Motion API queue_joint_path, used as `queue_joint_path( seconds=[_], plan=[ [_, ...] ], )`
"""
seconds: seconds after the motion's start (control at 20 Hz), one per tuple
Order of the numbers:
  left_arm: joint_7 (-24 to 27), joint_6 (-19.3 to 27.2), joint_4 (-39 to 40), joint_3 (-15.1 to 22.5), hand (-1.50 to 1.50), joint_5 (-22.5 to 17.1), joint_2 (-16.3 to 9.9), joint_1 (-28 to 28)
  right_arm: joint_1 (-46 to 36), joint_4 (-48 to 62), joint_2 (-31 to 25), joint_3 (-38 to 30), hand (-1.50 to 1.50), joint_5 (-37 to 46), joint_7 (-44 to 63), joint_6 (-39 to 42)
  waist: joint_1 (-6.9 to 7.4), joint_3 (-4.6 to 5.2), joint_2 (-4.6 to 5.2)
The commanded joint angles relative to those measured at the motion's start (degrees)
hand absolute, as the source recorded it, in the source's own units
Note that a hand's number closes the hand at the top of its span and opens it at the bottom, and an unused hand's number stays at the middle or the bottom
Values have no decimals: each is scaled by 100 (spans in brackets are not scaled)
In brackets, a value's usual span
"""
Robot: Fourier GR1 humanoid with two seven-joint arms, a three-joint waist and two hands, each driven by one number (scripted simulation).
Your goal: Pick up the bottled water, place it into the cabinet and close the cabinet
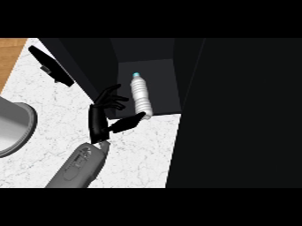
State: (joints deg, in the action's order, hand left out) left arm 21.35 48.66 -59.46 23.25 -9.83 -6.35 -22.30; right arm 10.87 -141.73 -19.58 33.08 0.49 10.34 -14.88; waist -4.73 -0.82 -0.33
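The bottled water, clear with a light blue cap, stands upright inside the dark open cabinet, near its front edge. My left hand is just left of the bottle, over the counter at the cabinet's mouth. Its fingers are spread and relaxed, and curl round nothing. The thumb points right toward the bottle's base; whether it touches the bottle is unclear. The grey forearm comes in from the lower left. My right hand does not show.
The cabinet's black door stands swung open on the right. A large grey round pot sits at the left edge on the white marble counter. The open door fills the right side.
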Motion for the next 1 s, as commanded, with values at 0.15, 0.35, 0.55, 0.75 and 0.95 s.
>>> queue_joint_path(
  seconds=[0.15,0.35,0.55,0.75,0.95],
  plan=[
    [-572,-623,747,-293,-150,-268,120,-1662,81,-155,-54,-60,-150,-116,4,64,-236,85,169],
    [-538,-987,986,-266,-150,-381,142,-1934,143,-221,59,68,-150,-57,-42,-3,-206,96,159],
    [-204,-1463,812,-444,-150,-748,332,-2120,295,-200,-127,-175,-150,-126,-173,101,-169,93,158],
    [388,-2628,1283,-782,-150,-1219,530,-2484,239,-309,-182,-349,-150,-200,-3,109,-3,95,166],
    [420,-3173,1897,-1074,-150,-1593,627,-3105,542,-242,-137,-173,-150,12,-243,75,164,85,86]
  ],
)
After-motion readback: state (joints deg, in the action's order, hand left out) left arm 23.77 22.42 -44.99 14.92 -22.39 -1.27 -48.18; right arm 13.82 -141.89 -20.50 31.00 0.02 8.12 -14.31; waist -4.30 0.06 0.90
